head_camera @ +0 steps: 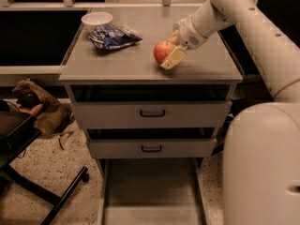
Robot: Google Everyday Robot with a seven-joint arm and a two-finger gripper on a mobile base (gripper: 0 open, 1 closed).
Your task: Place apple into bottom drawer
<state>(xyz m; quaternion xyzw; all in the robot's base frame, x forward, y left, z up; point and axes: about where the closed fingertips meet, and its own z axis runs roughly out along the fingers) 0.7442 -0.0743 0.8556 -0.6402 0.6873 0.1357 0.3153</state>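
Note:
The red-orange apple (161,51) sits on the grey cabinet top (140,64), right of centre near the front edge. My gripper (168,51) reaches in from the right on the white arm. Its cream fingers (173,58) sit on either side of the apple's right half, closed against it at countertop level. The bottom drawer (152,191) is pulled out at floor level below the cabinet. Its flat grey floor is bare.
A white bowl (96,18) and a blue snack bag (112,35) lie at the back left of the top. Two upper drawers with black handles (152,113) are closed. A chair base (42,191) and a brown bundle (40,107) stand at the left. Part of my white arm shows at the right.

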